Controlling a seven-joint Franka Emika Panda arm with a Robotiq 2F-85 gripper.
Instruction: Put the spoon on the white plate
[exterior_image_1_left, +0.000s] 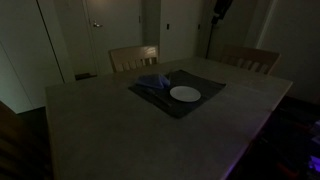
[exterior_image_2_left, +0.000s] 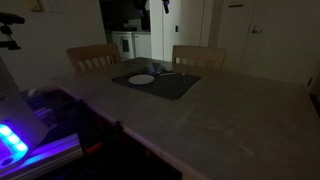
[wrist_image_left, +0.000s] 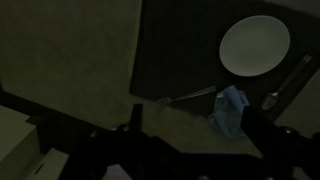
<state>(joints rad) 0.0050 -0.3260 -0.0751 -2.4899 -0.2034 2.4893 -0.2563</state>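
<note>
The scene is very dark. A round white plate (wrist_image_left: 255, 45) lies on a dark placemat (wrist_image_left: 170, 50); both also show in both exterior views, plate (exterior_image_1_left: 185, 94) (exterior_image_2_left: 142, 79). In the wrist view the spoon (wrist_image_left: 272, 99) lies on the mat beside the plate, its handle angled toward the frame edge. A crumpled blue cloth (wrist_image_left: 231, 108) lies between the spoon and another slim utensil (wrist_image_left: 190, 96). My gripper (wrist_image_left: 196, 140) hangs high above the table, its two dark fingers wide apart and empty, well off the spoon.
The placemat (exterior_image_1_left: 176, 96) sits at the far side of a large pale table (exterior_image_1_left: 120, 130). Two wooden chairs (exterior_image_1_left: 134, 57) (exterior_image_1_left: 250, 58) stand behind it. A lit device (exterior_image_2_left: 12, 140) glows by the table's edge.
</note>
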